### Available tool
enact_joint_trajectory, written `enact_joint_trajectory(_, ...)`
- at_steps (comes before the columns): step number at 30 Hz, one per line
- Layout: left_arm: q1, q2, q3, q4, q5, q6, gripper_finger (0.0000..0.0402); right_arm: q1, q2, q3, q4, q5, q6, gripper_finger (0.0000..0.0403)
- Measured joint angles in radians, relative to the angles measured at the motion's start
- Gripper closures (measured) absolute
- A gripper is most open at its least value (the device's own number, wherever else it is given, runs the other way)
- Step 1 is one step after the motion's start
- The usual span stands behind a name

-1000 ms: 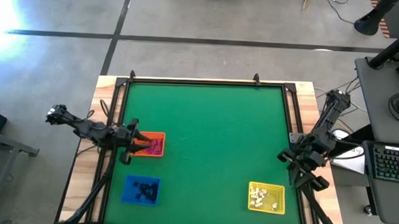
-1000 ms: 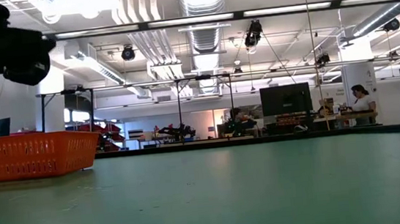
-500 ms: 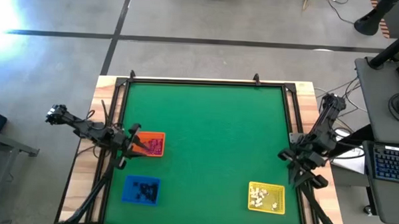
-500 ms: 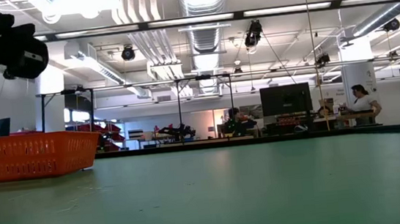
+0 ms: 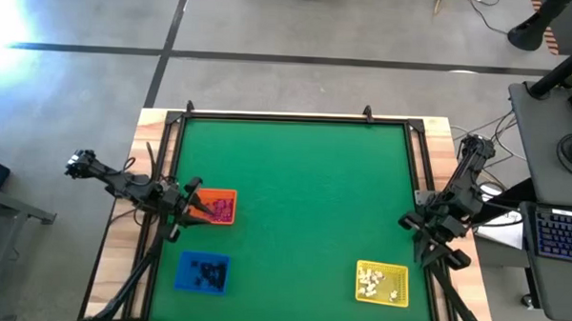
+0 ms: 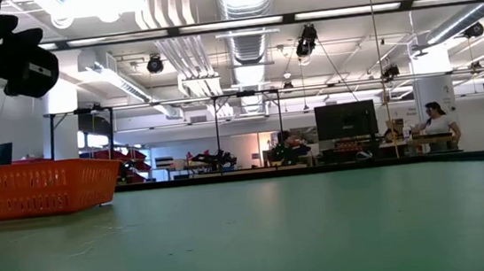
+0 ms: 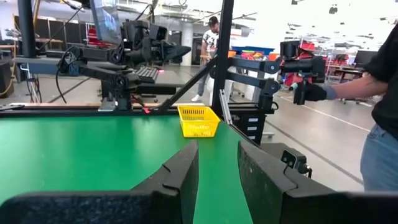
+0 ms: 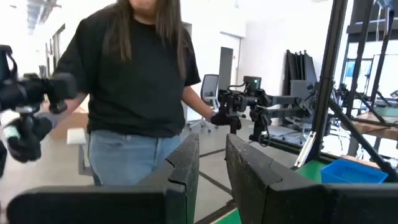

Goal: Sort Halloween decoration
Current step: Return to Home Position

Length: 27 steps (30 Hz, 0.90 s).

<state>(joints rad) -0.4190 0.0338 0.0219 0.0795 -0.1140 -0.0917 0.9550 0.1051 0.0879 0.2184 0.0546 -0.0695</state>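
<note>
The Halloween decoration lies sorted in three trays on the green table (image 5: 295, 180). Pinkish-purple trinkets are in the orange tray (image 5: 219, 207), black ones in the blue tray (image 5: 203, 272), white ones in the yellow tray (image 5: 382, 283). My left gripper (image 5: 187, 207) hovers at the orange tray's left end, pointing level across the table. It is open with nothing between its fingers (image 7: 217, 149). My right gripper (image 5: 422, 237) waits at the table's right edge, just beyond the yellow tray's far right corner. It is open and empty too (image 8: 211, 140).
A black frame (image 5: 297, 116) runs round the table. The wide middle and far part of the green surface carries nothing. A person in a black shirt (image 8: 137, 81) stands beyond the near edge, holding control handles. Desks and screens stand off to the right (image 5: 554, 141).
My left gripper has moved only a little, turning at the wrist. The trays and trinkets have stayed where they were.
</note>
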Motion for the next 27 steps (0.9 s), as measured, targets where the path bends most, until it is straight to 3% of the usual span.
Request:
enact_joint_trajectory(3, 0.000, 0.000, 0.000, 0.000, -0.007, 0.000, 0.0307, 0.000, -0.004, 0.000, -0.056, -0.001, -0.035, 0.0330)
enact_joint_trajectory(8, 0.000, 0.000, 0.000, 0.001, -0.008, 0.000, 0.0307, 0.000, -0.051, 0.000, -0.127, -0.011, 0.105, 0.0330)
enact_joint_trajectory(15, 0.000, 0.001, 0.001, 0.007, -0.009, 0.031, 0.0307, 0.000, -0.104, 0.011, -0.139, -0.081, 0.022, 0.0330)
enact_joint_trajectory(23, 0.001, -0.035, 0.002, 0.150, -0.008, 0.010, 0.0307, 0.000, -0.105, 0.039, -0.135, -0.115, 0.069, 0.0330)
enact_joint_trajectory(27, 0.002, -0.034, 0.002, 0.232, -0.008, -0.017, 0.0307, 0.000, -0.105, 0.039, -0.133, -0.072, 0.070, 0.0330)
